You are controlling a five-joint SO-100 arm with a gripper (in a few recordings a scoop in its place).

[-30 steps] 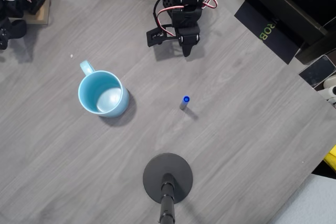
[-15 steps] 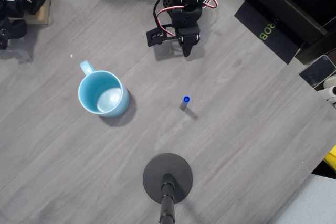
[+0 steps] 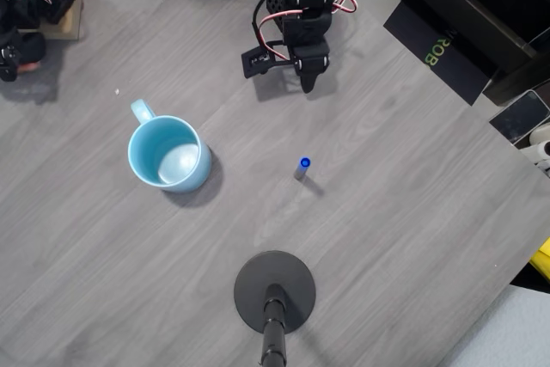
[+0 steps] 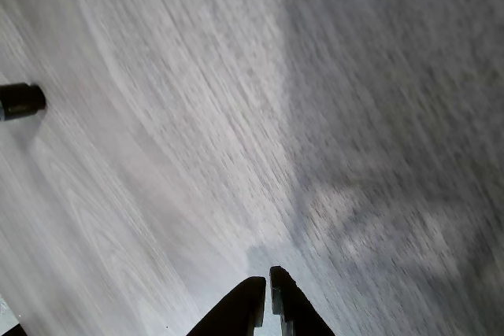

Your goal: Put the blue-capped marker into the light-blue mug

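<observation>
Grey wood-grain table [image 3: 412,212], bare around the arm. Gripper [image 4: 266,297] is closed on nothing, tips nearly touching, hanging near the far edge. Blue-capped marker [image 3: 302,168] stands upright well ahead of it; light-blue mug [image 3: 168,154] sits well off to the marker's side. Likely best: open wide, descend straight over the cap, pinch low. Overhead gives layout; wrist view confirms the jaw gap.
</observation>
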